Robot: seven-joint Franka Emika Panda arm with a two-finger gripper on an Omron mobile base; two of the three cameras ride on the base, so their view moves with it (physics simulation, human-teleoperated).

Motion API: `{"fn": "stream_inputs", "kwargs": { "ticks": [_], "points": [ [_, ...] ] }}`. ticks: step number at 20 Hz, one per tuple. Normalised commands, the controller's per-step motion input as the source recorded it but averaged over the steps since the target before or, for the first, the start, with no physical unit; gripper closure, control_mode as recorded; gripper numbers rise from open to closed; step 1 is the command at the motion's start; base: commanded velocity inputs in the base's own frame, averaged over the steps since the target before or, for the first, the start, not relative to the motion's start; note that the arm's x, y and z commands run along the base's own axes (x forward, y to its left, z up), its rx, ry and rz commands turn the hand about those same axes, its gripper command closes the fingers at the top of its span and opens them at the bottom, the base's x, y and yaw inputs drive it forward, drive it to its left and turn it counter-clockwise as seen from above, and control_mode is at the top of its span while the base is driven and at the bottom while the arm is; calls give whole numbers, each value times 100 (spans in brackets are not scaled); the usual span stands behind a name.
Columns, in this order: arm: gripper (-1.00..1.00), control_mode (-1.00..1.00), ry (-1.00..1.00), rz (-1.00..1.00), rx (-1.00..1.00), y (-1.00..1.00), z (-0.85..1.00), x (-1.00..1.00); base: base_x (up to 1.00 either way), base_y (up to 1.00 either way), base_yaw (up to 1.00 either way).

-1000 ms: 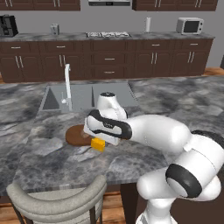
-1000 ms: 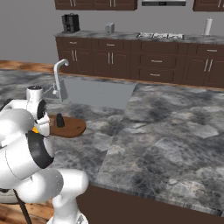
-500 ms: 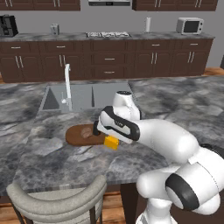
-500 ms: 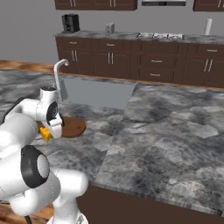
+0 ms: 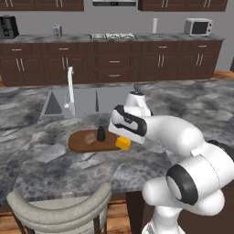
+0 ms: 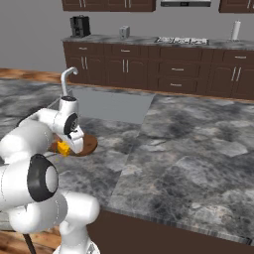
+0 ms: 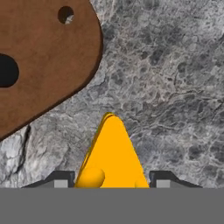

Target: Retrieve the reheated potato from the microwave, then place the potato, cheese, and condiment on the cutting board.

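Grey marbled stone covers the kitchen island (image 5: 59, 164), with a sink (image 5: 87, 101) and tap (image 5: 70, 87) set into it on the far side and dark wood cabinets (image 5: 114, 61) along the back wall. On the island lies the cutting board (image 5: 84, 143), a reddish-brown oval just near of the sink. The potato (image 5: 90, 140) rests on the board, and the condiment (image 5: 101, 133) stands upright on it just right of the potato. The gripper (image 7: 111, 183) is clenched on the cheese (image 7: 111, 153), its two dark tips pressing either side of the yellow wedge. From the left base view the cheese (image 5: 122, 143) hangs at the right end of the board, under the arm's wrist. In the hand view it is over bare stone just beside the board (image 7: 39, 70), whose edge with a small hole lies to the upper left. Whether the cheese touches the counter cannot be told. A pale chair back (image 5: 57, 208) curves at the near edge of the island.
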Motion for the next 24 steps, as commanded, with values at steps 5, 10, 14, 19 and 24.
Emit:
{"fn": "stream_inputs", "kwargs": {
  "ticks": [5,10,14,19,24],
  "points": [
    [100,-100,0,16,0,-19,0,29,0,0,0],
    [100,-100,0,20,0,-6,0,33,0,0,0],
    [100,-100,0,18,0,-9,-1,32,0,0,0],
    [100,-100,-1,14,0,-1,-10,32,0,0,0],
    [100,-100,-6,3,-1,2,-24,38,0,0,0]
  ]
}}
